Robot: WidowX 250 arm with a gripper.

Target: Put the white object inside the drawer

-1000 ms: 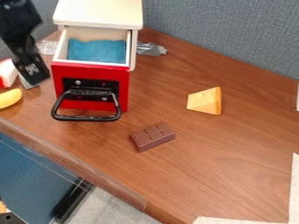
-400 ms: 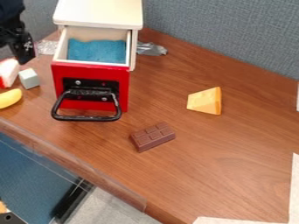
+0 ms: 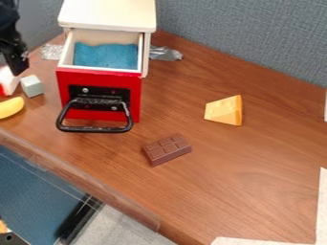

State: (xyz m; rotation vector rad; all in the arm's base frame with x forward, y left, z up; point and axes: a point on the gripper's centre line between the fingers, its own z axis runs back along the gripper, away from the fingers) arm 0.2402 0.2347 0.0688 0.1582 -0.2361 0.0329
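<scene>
Hanging at the upper left of the view, the gripper (image 3: 18, 66) is seen partly in front of the white piece (image 3: 7, 80), which is marked with red; whether the two are touching cannot be told, nor can it be told whether the gripper is open or closed. Just beside the white piece, to its right, a pale block (image 3: 32, 86) is set on the table (image 3: 256, 167). Which of these two is meant by the task cannot be told, but both are placed left of the drawer (image 3: 100, 88), outside it. The drawer is pulled out of its white cabinet (image 3: 107, 14) and lined with blue (image 3: 105, 56); its red front is fitted with a black handle (image 3: 96, 129). A banana (image 3: 10, 107) is laid near the white piece. Well apart, to the right, chocolate (image 3: 167, 150) and cheese (image 3: 223, 111) are placed.
</scene>
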